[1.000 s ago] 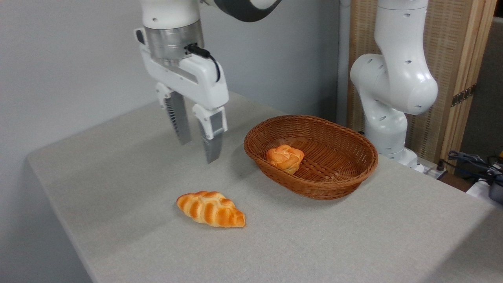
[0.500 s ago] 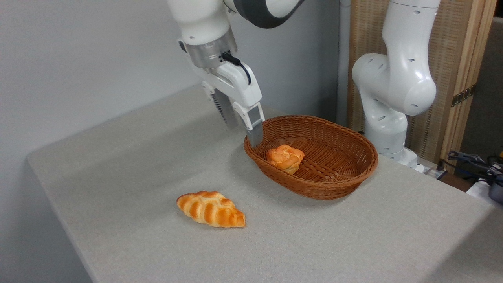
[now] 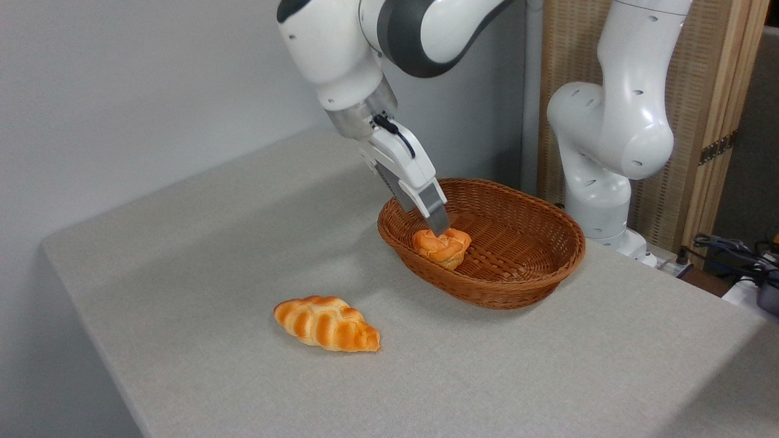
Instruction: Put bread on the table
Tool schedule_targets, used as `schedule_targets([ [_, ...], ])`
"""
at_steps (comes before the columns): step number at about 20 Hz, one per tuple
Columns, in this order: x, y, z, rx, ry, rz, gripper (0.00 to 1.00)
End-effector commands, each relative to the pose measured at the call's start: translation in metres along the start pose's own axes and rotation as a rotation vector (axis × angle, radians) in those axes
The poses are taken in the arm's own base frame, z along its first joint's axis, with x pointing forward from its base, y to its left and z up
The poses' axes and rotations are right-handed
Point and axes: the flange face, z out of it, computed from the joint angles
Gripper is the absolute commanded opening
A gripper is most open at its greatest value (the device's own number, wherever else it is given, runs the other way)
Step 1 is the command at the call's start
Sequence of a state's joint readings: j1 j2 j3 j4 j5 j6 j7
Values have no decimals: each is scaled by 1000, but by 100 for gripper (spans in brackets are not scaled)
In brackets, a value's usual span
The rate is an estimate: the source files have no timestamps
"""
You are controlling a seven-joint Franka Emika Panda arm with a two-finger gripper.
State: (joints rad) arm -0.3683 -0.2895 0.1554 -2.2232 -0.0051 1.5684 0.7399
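Bread (image 3: 442, 246): small knotted bun, in wicker basket (image 3: 517, 286) on desk (image 3: 213, 243), directly under hand (image 3: 441, 230). Hand: tilted, near fingertip at bun top; fully open, not gripping. Braided loaf (image 3: 327, 323): on desk, well apart from hand

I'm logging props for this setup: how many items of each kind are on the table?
Bread pieces: 2, the knotted bun in the basket and the braided loaf on the cloth
Wicker baskets: 1
Total: 3
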Motion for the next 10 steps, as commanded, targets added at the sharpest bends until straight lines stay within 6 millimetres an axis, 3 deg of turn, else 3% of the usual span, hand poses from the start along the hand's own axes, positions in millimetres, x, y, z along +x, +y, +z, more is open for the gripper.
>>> schedule_targets([
  [1,-5,-3,17,-15,-40,16,100],
  [10,10,-20,39,-23,-68,31,100],
])
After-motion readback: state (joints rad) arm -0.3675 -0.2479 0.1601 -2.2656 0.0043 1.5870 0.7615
